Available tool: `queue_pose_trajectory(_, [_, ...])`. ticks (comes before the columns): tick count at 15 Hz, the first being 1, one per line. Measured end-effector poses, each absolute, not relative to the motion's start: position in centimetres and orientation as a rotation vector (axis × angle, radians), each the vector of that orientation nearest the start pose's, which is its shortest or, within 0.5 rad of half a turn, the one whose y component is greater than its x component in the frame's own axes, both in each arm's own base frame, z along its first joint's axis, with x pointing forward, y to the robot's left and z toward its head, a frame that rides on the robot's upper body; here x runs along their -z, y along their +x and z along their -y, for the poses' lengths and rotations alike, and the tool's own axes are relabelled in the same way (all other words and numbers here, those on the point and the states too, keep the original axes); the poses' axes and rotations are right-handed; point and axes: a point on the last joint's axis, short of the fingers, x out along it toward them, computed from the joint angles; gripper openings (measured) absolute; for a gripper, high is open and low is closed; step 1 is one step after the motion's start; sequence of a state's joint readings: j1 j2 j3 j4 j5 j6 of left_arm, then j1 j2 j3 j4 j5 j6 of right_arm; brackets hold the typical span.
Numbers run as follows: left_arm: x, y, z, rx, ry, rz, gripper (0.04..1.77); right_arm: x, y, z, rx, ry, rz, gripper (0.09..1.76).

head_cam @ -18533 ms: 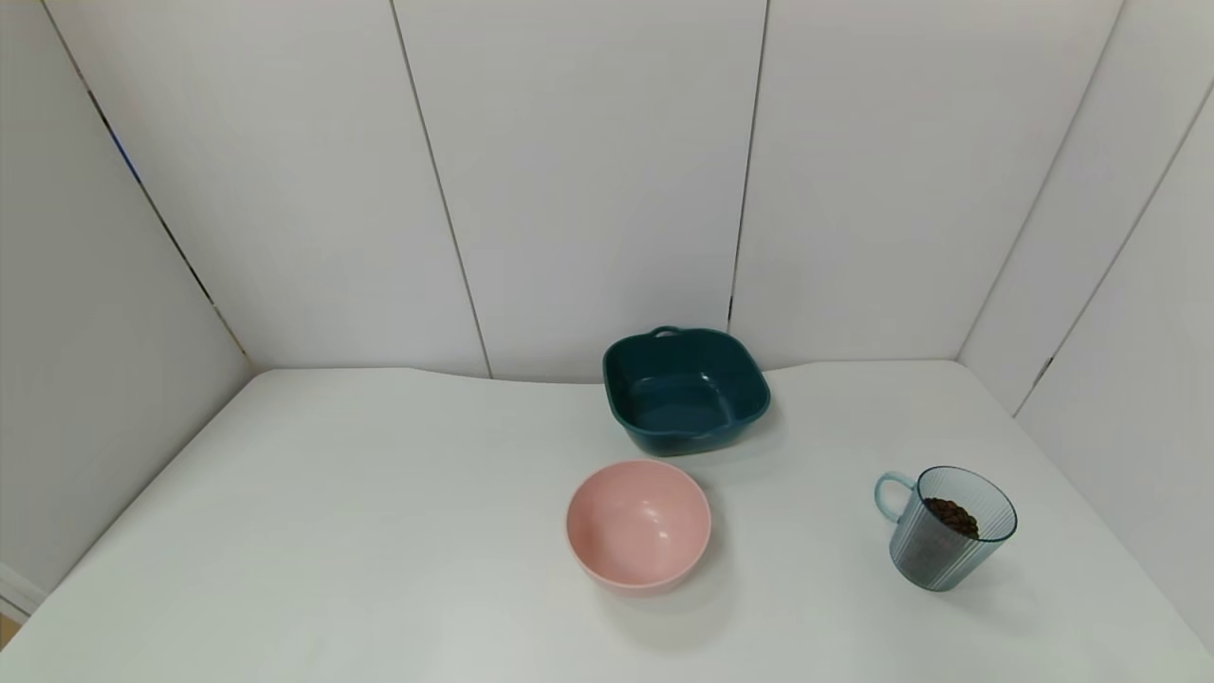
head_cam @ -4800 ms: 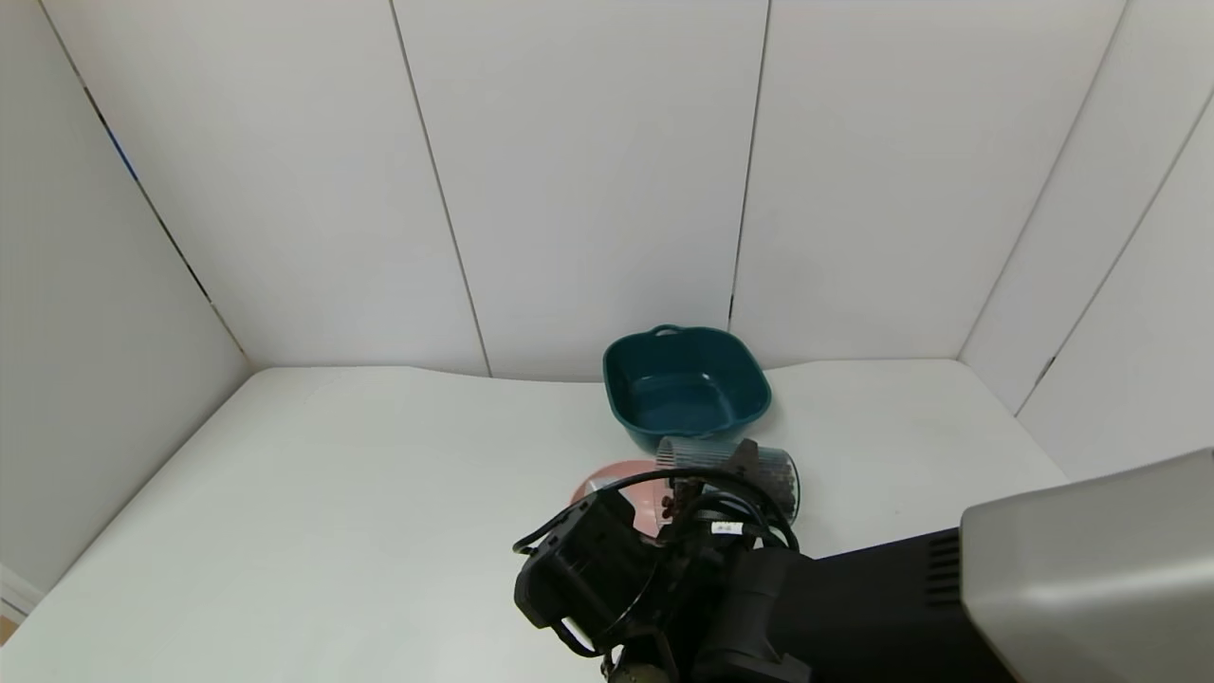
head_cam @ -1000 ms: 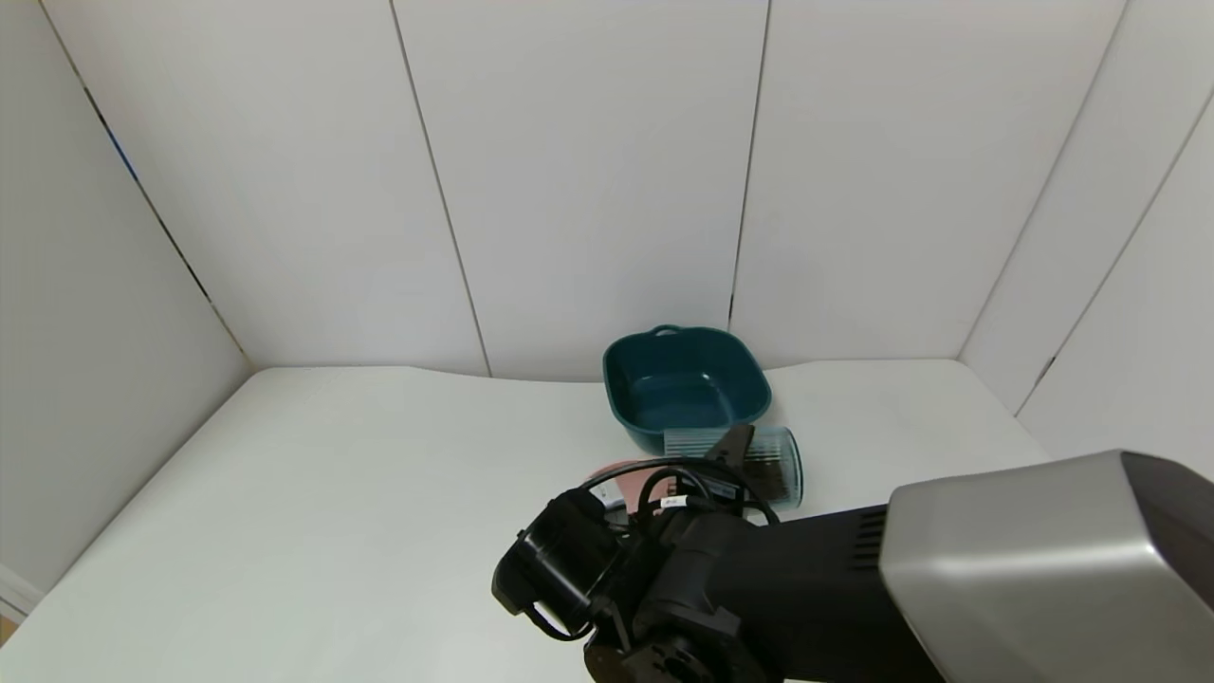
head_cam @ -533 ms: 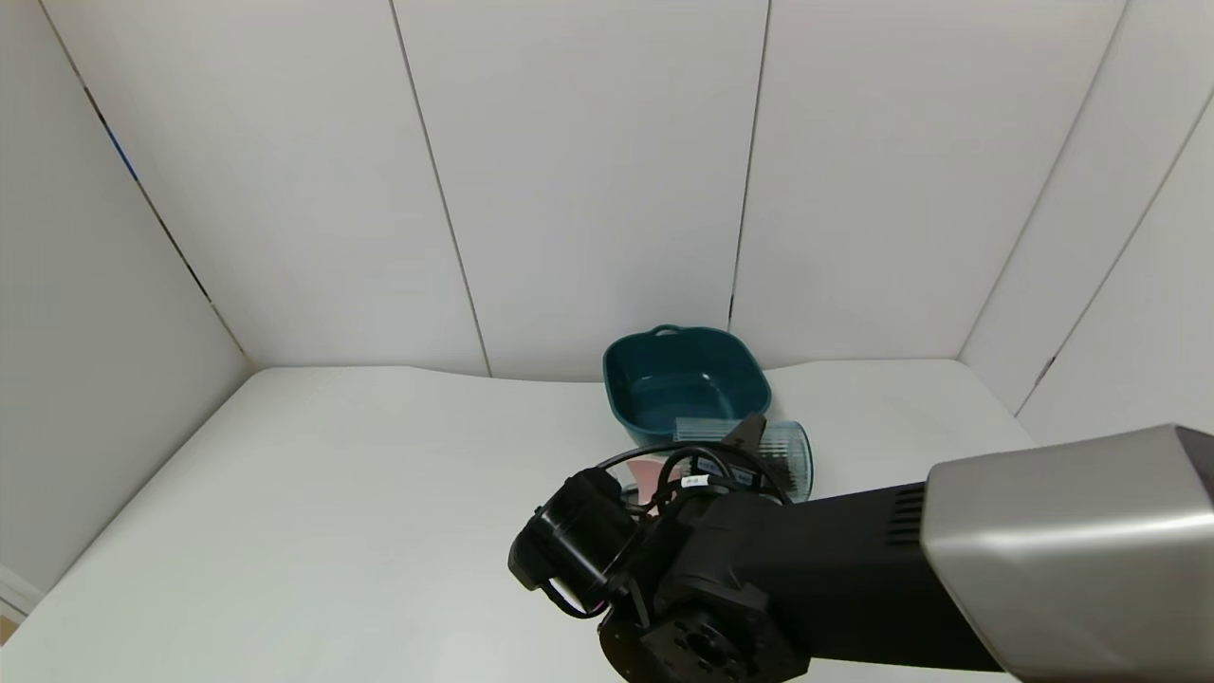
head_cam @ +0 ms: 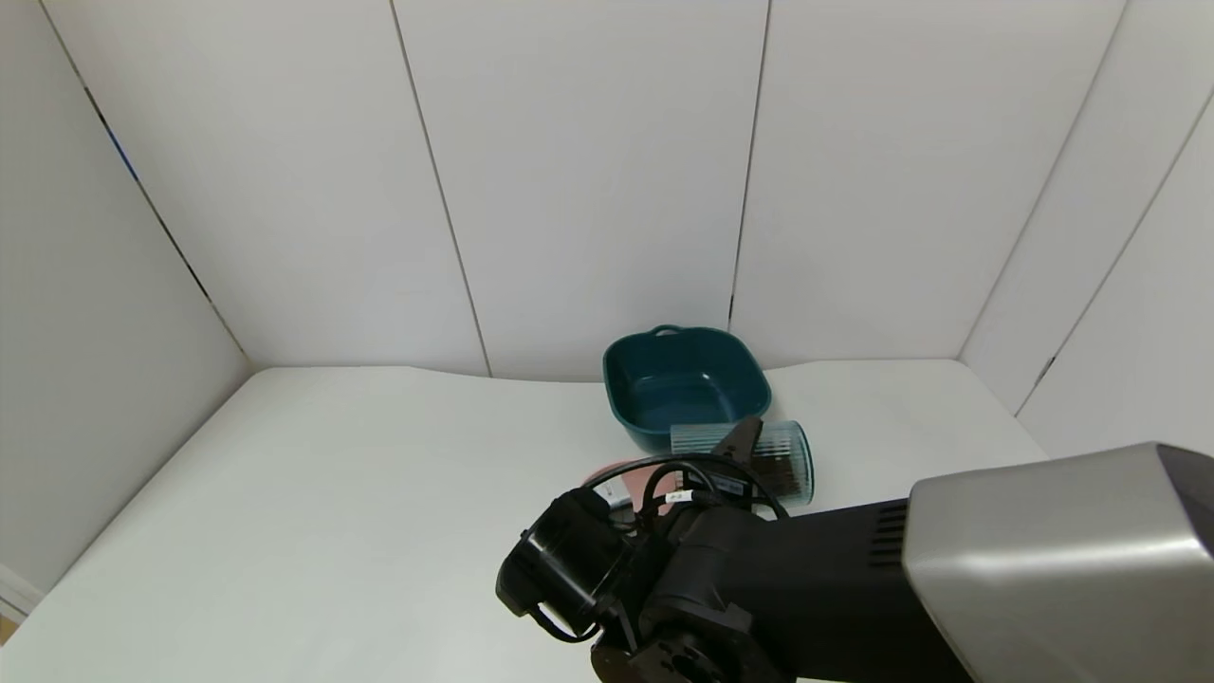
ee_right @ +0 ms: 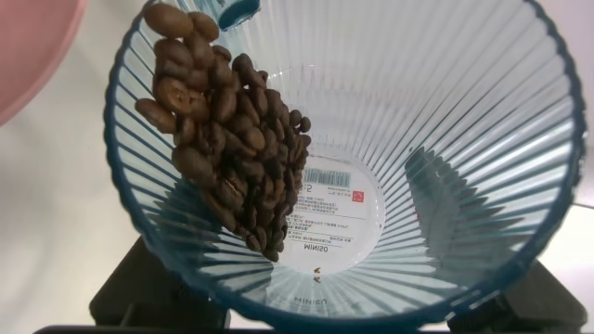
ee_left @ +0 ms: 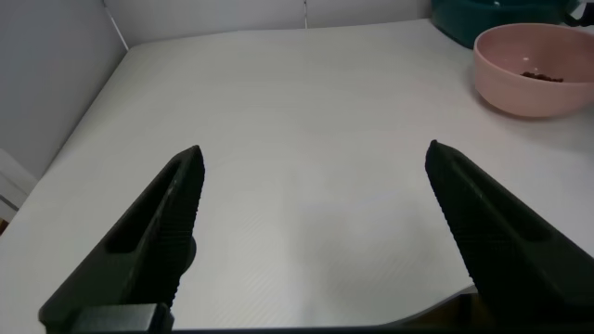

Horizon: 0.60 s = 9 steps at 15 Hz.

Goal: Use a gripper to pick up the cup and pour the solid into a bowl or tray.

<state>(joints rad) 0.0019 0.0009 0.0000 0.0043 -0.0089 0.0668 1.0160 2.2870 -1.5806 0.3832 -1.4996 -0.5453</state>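
**Cup tipped over the pink bowl, beans sliding toward the lip**

Going left to right: the left tool (ee_left: pixel 311 232) is parked low over the bare white tabletop (ee_left: pixel 278 139), its two dark fingers spread wide apart and holding nothing. From there the bowl (ee_left: pixel 534 70) sits off near the far edge with a few beans already in it.

Mid-scene, the right tool (head_cam: pixel 735 455) is clamped shut on the cup (head_cam: pixel 759 460), which is held up off the tabletop on its side, long axis roughly level. In the head view only a sliver of pink rim (head_cam: pixel 607 474) peeks out from behind the arm, just left of and below the cup. So the right arm is doing all the work here.

In the right wrist view, the solid (ee_right: pixel 227 139) has heaped against the lower wall of the cup, reaching right up to the lip, with the pink edge (ee_right: pixel 32 46) just beyond. I'd guess a bit more tilt that way sends the rest over.

Materials: the cup is translucent pale blue plastic with ribbed walls, the beans are glossy dark brown and the bowl is smooth and matte. Behind sits a teal dish (head_cam: pixel 685 387) with handles, glossy and squarish.
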Motion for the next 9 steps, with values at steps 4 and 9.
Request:
queue_pose_trajectory(4, [-7.5,-2.3,0.0,0.007,0.067,-0.005,1.72,-9.3,23.5,-34.8,0.351,-1.635,-0.468,1.32])
queue_pose_trajectory(9, [-7.5,-2.3,0.0,0.007,0.067,-0.005,1.72,-8.9,23.1,-36.1,0.328,-1.674,-0.459,1.32])
